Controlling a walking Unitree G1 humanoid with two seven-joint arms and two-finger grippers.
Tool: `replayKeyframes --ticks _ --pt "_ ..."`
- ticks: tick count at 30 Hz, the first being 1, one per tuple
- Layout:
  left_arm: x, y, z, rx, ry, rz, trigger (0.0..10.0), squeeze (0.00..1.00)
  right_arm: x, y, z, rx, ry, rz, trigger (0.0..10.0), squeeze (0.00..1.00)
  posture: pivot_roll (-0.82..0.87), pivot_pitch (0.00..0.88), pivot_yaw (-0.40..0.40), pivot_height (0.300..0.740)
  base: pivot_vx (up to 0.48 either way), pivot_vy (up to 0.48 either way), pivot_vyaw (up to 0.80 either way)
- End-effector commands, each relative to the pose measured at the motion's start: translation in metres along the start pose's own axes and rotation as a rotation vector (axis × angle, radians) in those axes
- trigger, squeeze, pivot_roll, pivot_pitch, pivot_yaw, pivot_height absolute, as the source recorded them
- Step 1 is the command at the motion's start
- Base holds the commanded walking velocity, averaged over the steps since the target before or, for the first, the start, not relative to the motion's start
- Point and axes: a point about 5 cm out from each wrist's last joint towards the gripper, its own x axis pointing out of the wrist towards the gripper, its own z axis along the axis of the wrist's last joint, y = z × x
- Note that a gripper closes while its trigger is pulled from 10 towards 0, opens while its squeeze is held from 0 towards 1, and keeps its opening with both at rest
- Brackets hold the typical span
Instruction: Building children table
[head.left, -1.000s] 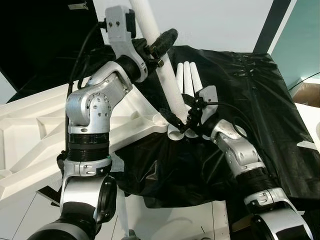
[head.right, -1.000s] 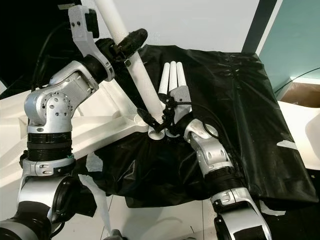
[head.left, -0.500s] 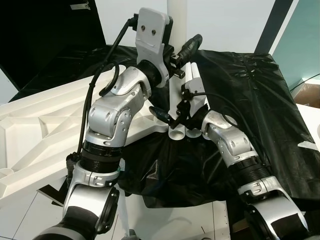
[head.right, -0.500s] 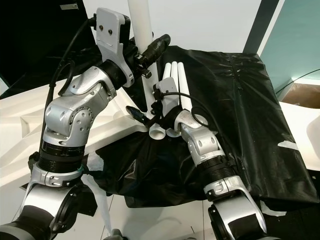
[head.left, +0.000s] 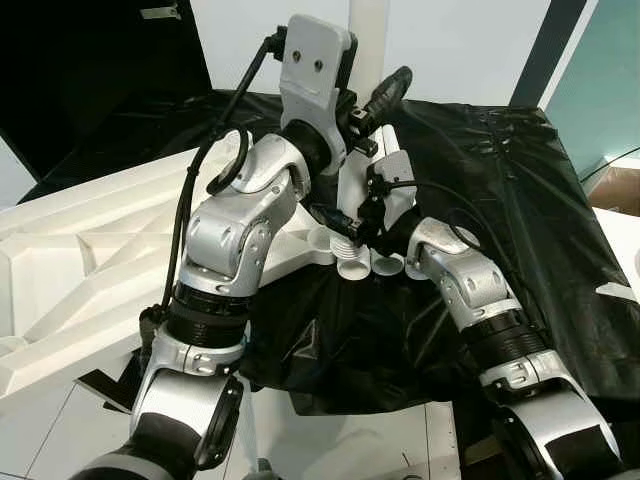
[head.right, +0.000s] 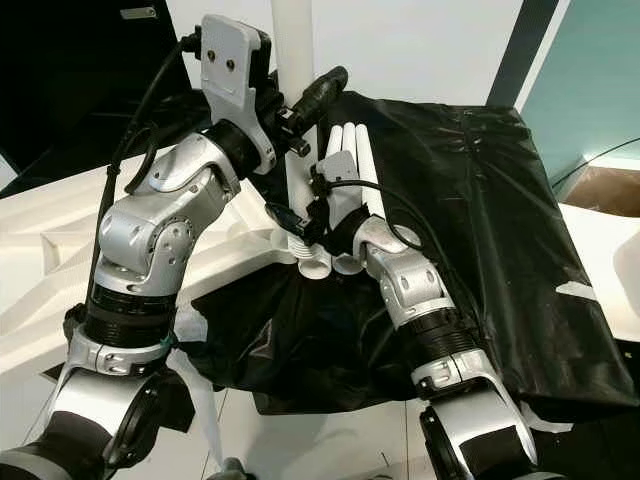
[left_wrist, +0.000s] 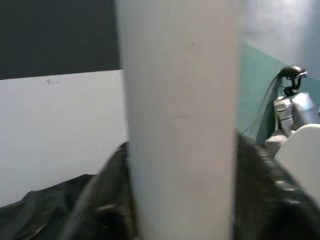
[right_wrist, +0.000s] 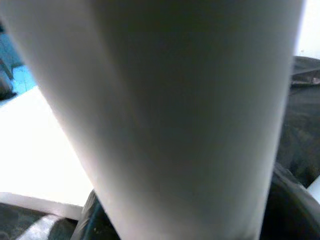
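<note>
From the left eye view, the left gripper (head.left: 368, 100) is clamped high on the upright white leg (head.left: 365, 25), while the right gripper (head.left: 345, 222) pinches its threaded foot beside the socket at the near corner of the upturned tabletop (head.left: 60, 270). To seat it well, keep the leg plumb and centred before turning.

The right eye view counts three spare legs (head.right: 350, 150) lying on the black sheet (head.right: 480, 190).

Both wrist views show the leg close up.

A white tubular table leg (head.left: 367, 30) stands upright over the white ribbed tabletop (head.left: 70, 270), beside three spare legs (head.right: 352, 150) lying on black sheeting.
</note>
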Motion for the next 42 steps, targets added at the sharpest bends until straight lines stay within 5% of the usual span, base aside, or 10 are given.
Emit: replayKeyframes --ticks 1,4,5,7,8,16,25,27,28,42 --pt "0.0 -0.006 0.003 -0.005 -0.022 -0.031 10.0 1.0 0.002 0.001 0.005 0.021 -0.019 -0.011 0.0 0.0 0.08 0.035 0.013 0.74 0.0 0.0 0.0" --pt "-0.001 -0.004 0.002 0.001 -0.018 -0.011 10.0 1.0 0.001 -0.002 0.005 0.042 -0.023 -0.042 0.0 0.0 0.08 0.037 0.011 0.74 0.0 0.0 0.0" --pt "-0.002 -0.001 0.002 0.012 -0.013 0.014 10.0 1.0 0.001 -0.004 0.005 0.051 -0.027 -0.063 10.0 0.0 0.09 0.038 0.009 0.74 0.0 0.0 0.0" --pt "-0.002 -0.001 0.002 0.012 -0.013 0.014 10.0 1.0 0.001 -0.004 0.005 0.051 -0.027 -0.063 10.0 0.0 0.09 0.038 0.009 0.74 0.0 0.0 0.0" --pt "-0.004 0.002 0.001 0.013 -0.008 0.038 10.0 0.0 0.001 -0.006 0.005 0.064 -0.032 -0.085 10.0 0.0 0.09 0.04 0.008 0.74 0.0 0.0 0.0" --pt "-0.021 0.021 0.003 -0.095 -0.056 0.181 10.0 0.0 -0.003 -0.019 0.007 0.149 -0.082 -0.23 10.0 0.0 0.09 0.049 0.002 0.74 0.0 0.0 0.0" --pt "-0.037 0.025 -0.015 -0.107 -0.005 0.247 10.0 0.0 -0.011 -0.028 0.004 0.148 -0.089 -0.313 10.0 0.0 0.09 0.057 0.0 0.74 0.0 0.0 0.0" --pt "-0.044 0.027 -0.026 -0.104 0.029 0.279 10.0 0.0 -0.015 -0.028 0.003 0.128 -0.099 -0.321 10.0 0.0 0.1 0.061 -0.005 0.74 0.0 0.0 0.0" --pt "-0.057 0.03 -0.048 -0.092 0.1 0.336 10.0 0.0 -0.022 -0.027 0.003 0.078 -0.126 -0.329 10.0 0.0 0.1 0.062 -0.007 0.74 0.0 0.0 0.0" --pt "-0.091 0.026 -0.096 0.0 0.266 0.415 10.0 0.0 -0.039 -0.019 -0.011 0.041 -0.151 -0.333 10.0 0.0 0.09 0.061 -0.005 0.74 0.0 0.0 0.0"
